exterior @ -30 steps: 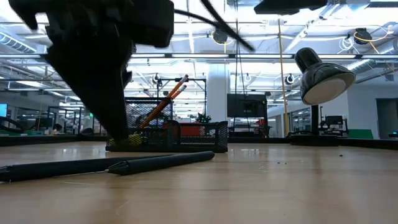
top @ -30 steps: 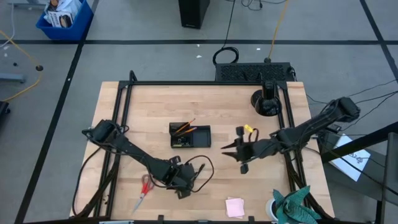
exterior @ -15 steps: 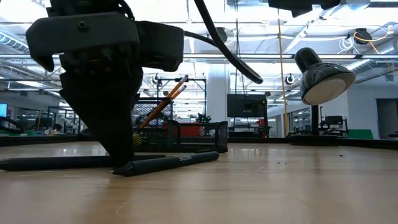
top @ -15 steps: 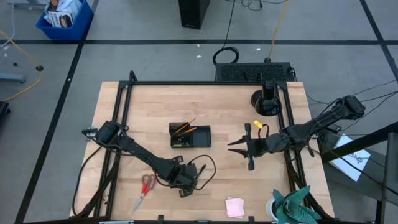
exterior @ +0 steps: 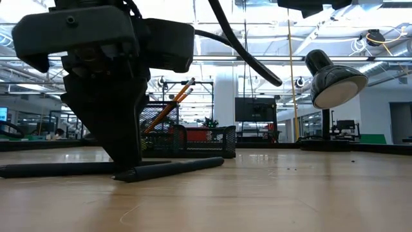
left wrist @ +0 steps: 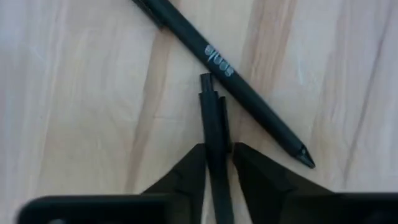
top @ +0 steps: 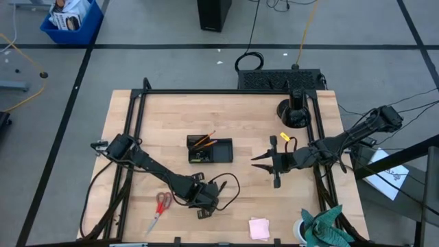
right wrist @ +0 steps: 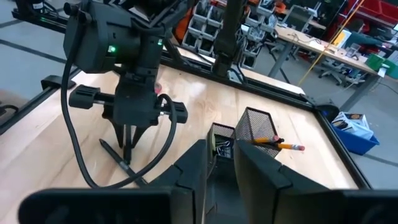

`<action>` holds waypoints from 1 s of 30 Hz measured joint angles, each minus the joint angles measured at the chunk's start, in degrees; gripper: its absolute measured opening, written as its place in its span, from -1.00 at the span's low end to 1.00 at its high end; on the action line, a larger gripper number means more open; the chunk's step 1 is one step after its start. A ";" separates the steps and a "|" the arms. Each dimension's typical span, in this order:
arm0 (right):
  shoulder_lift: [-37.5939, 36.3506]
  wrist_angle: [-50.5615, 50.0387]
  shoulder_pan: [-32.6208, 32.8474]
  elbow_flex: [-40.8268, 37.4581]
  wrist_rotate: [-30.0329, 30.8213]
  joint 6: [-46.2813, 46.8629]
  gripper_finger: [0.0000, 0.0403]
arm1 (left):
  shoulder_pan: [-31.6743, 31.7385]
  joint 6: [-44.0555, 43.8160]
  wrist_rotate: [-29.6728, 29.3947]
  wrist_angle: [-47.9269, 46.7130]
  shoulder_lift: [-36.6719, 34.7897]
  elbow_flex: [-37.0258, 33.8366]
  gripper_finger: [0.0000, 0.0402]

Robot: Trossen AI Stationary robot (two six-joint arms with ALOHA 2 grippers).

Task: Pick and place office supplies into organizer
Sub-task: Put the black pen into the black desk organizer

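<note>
Left gripper [left wrist: 217, 163] is down on the table, well toward the operator's side of the organizer [top: 210, 149], fingers nearly together on either side of a black pen [left wrist: 213, 134]; the pads look to be touching its barrel or just off it, so I read this as the grasp step, grip not yet proven. A second black pen [left wrist: 239, 93] lies diagonally right beside the tip of the first, touching or nearly so, hence the main risk is dragging it along or pinching both. To do it well: finish the squeeze squarely on the barrel, lift straight up before any sideways travel, and check the other pen stays flat. The grip sits toward one end of the pen, so expect it to droop or swing; keep the lift slow. Then carry it to the organizer, which already holds orange pencils [top: 204, 140] leaning out of one compartment, and drop it in tip-down clear of them. Right gripper [top: 263, 163] hangs off the organizer's right side with nothing between its narrowly parted fingers. Red-handled scissors [top: 160, 209] and pink sticky-note pad [top: 258, 228] lie near the table's front edge, both well apart from the organizer.
</note>
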 joint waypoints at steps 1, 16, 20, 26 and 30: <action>0.00 0.00 0.00 0.00 0.00 0.24 -0.64 | -0.04 -0.01 0.13 0.14 0.00 -0.02 -0.63; 0.00 0.00 0.02 0.00 -0.02 0.86 -0.64 | -1.19 2.07 -8.28 1.37 -3.18 -0.67 -0.83; 0.00 0.00 0.02 0.00 -0.02 0.87 -0.64 | -1.51 3.83 -17.91 0.67 -7.70 -0.78 -0.91; 0.00 -0.05 0.02 0.02 -0.13 1.48 -0.64 | -3.69 10.42 -28.91 0.68 -15.45 -0.68 -0.86; 0.00 -0.35 0.02 0.02 -0.17 2.15 -0.64 | -5.17 15.79 -37.30 1.31 -21.40 -1.00 -0.84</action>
